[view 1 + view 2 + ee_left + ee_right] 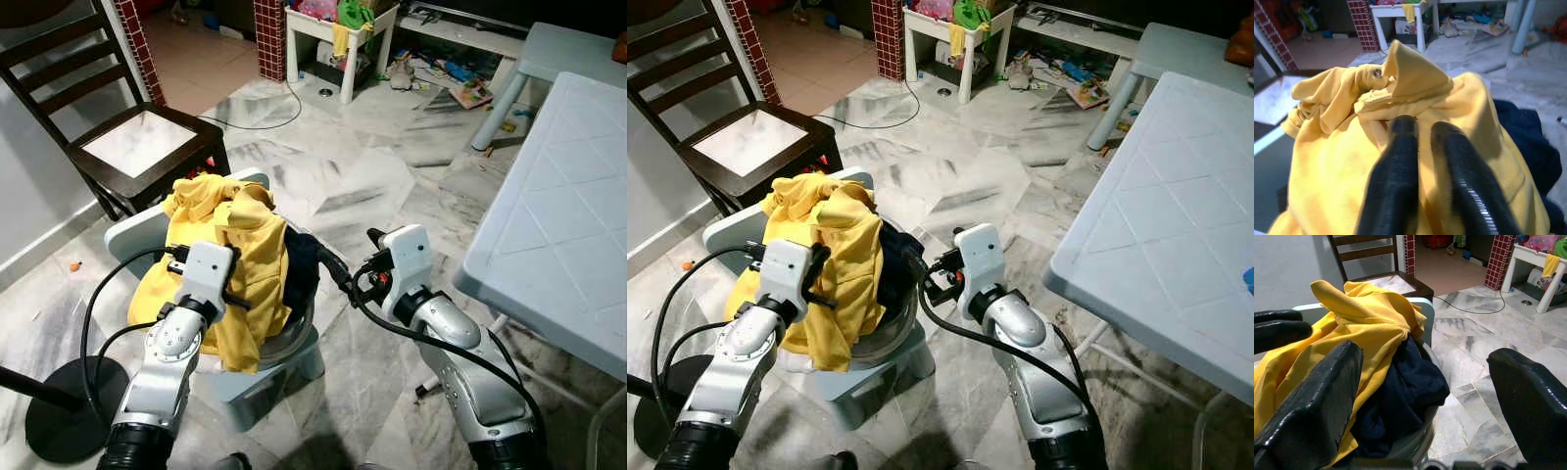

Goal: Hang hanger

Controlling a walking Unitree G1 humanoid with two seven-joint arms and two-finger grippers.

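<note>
Over the laundry heap, the left hand [1418,132] has its two black fingers [1396,166] pressed nearly together on the yellow garment [235,255], right below a fold that stands up like a collar; whether cloth is actually pinched between them I cannot tell, though the placement suggests it is feeling for a hold near the neck. Just beside the heap, the right hand [1425,396] is spread wide and empty, its fingers framing the dark navy cloth [1400,391], probably ready to steady or part the pile.

Both garments sit in a round basin [896,333], the yellow one draped over its edge and down the side, the navy one tucked under and against it. The basin rests on a pale low stool [265,387] on the marble floor [372,186].

No hanger can be made out; if one is here, it is buried in the cloth. A dark wooden chair [137,147] stands behind the stool, and a white plastic worktop [568,235] lies to the robot's right.
</note>
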